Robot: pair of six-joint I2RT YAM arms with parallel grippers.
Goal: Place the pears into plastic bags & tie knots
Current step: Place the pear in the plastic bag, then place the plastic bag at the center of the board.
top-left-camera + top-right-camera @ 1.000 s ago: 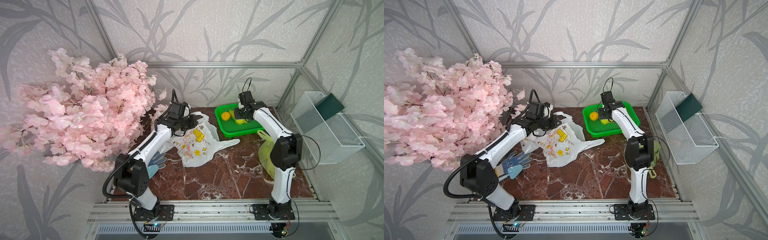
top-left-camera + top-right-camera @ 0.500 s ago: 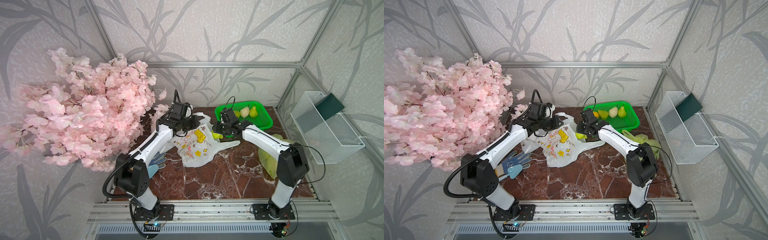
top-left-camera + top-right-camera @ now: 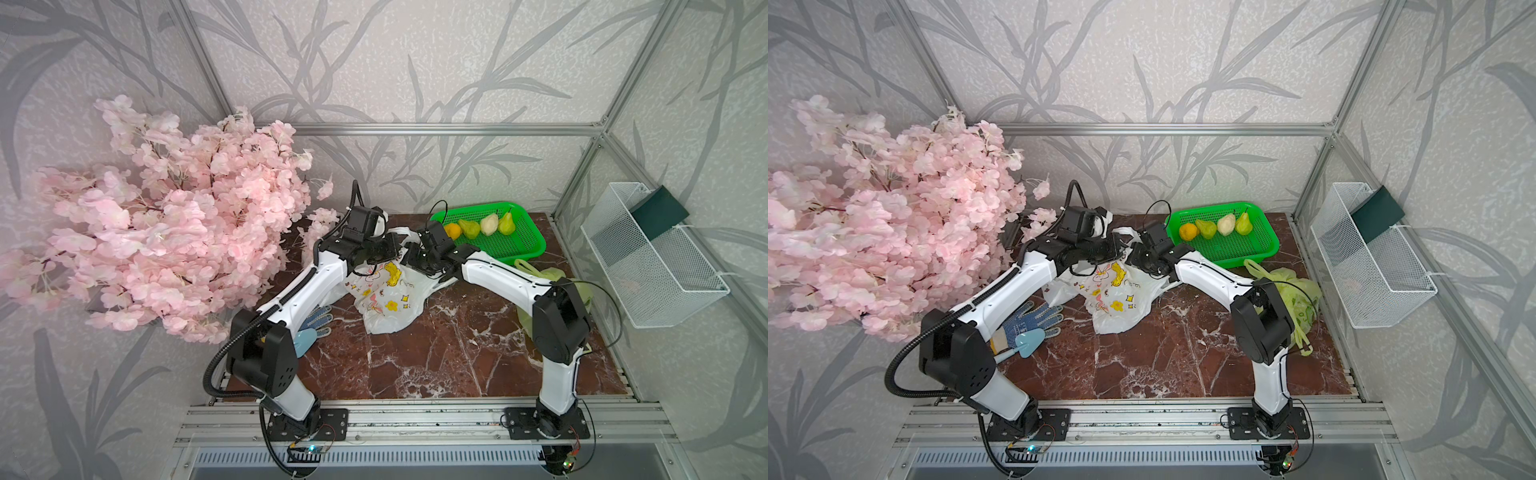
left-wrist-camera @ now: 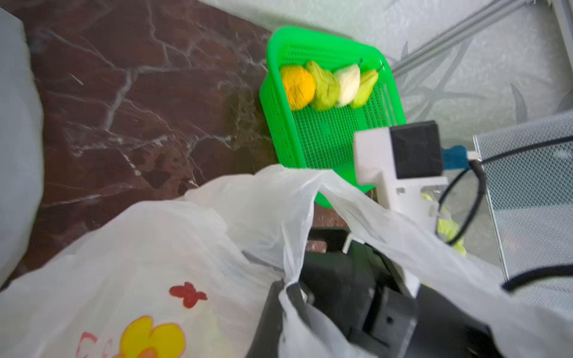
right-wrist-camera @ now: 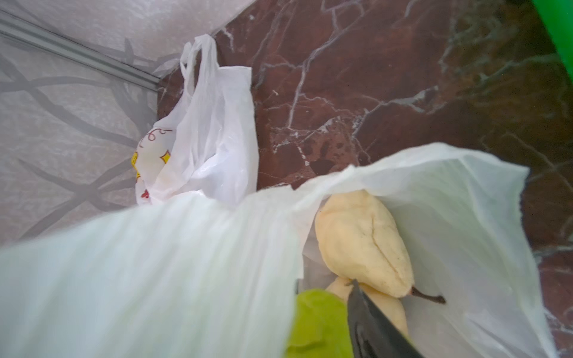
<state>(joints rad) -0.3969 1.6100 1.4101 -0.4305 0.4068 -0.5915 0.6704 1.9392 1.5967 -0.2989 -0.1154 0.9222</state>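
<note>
Left jaws clench the white bag (image 3: pixel 388 299) by its rim; right jaws, grip unclear, sit in its open mouth.

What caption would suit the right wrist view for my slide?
Open white bag: a cream pear inside, a green pear next to it.

Three pears (image 3: pixel 489 224) and one orange (image 3: pixel 452 230) lie in the one green basket (image 3: pixel 519 249); three more pears show inside a bag. Three plastic bags (image 3: pixel 390 299): two white, one yellow-green. One glove (image 3: pixel 1034 320), one trowel (image 3: pixel 1030 343).
</note>
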